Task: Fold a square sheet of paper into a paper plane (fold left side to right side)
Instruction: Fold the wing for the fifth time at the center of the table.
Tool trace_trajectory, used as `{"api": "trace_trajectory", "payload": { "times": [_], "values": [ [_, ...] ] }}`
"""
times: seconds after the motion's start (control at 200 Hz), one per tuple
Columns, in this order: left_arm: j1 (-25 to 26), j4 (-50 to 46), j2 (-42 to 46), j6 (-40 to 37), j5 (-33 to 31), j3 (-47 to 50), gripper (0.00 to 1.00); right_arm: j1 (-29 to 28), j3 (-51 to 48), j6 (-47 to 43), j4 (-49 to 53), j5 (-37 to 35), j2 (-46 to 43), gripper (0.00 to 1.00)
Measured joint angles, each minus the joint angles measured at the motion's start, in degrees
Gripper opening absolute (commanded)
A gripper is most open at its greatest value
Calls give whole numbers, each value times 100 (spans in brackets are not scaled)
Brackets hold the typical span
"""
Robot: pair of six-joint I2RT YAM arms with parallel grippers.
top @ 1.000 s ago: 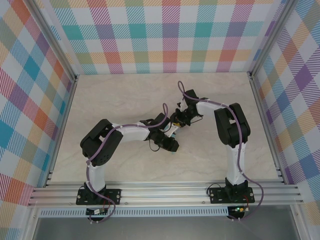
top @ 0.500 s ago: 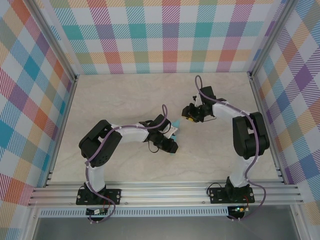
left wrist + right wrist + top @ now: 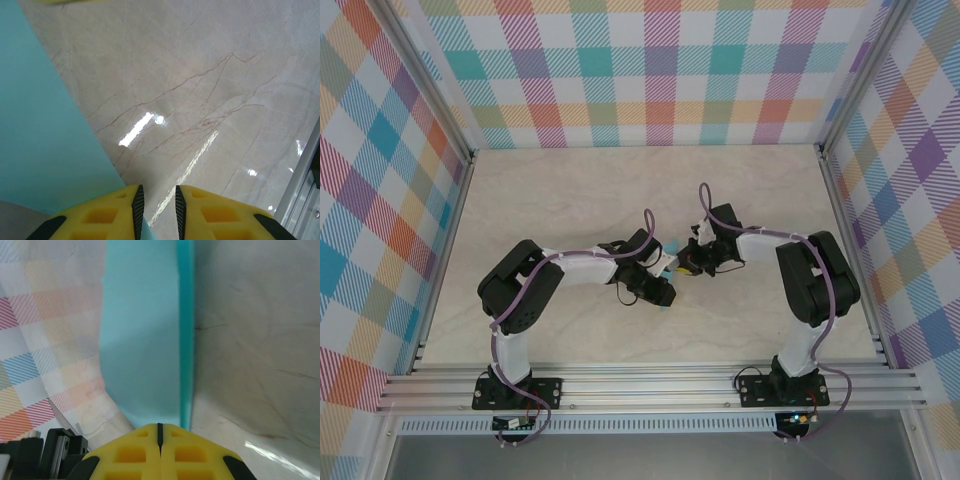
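Observation:
The sheet of paper (image 3: 142,340) is turquoise and folded into a long strip, with a doubled fold edge along its right side. In the right wrist view it rises straight out from my right gripper (image 3: 160,426), whose yellow jaws are shut together on its near end. From above, a sliver of the paper (image 3: 669,264) shows between my right gripper (image 3: 686,264) and my left gripper (image 3: 660,290). In the left wrist view the paper (image 3: 45,125) lies flat on the left and runs under the left finger. My left gripper (image 3: 156,192) has a narrow gap between its jaws, with bare table showing through it.
The marble table (image 3: 560,200) is walled by plaid panels (image 3: 650,70). An aluminium rail (image 3: 650,385) runs along the near edge, and a frame rail (image 3: 300,175) shows in the left wrist view. Both arms crowd the middle of the table.
My right gripper swung away to the right, then came back to the paper and shut on its end. The left arm has barely moved.

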State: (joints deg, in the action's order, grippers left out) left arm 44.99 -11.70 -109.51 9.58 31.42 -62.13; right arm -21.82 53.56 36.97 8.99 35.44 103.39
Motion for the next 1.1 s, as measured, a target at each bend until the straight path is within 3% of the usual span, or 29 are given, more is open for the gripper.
{"api": "trace_trajectory", "payload": {
  "times": [0.22,0.485,1.1],
  "values": [
    [4,-22,11,72,-20,13,25,-155,90,72,-197,17,363,0],
    [0,-22,31,232,-61,22,25,-111,678,-219,125,-483,732,1],
    [13,160,103,127,-197,125,25,11,1604,-778,695,-885,1200,3]
  ]
}}
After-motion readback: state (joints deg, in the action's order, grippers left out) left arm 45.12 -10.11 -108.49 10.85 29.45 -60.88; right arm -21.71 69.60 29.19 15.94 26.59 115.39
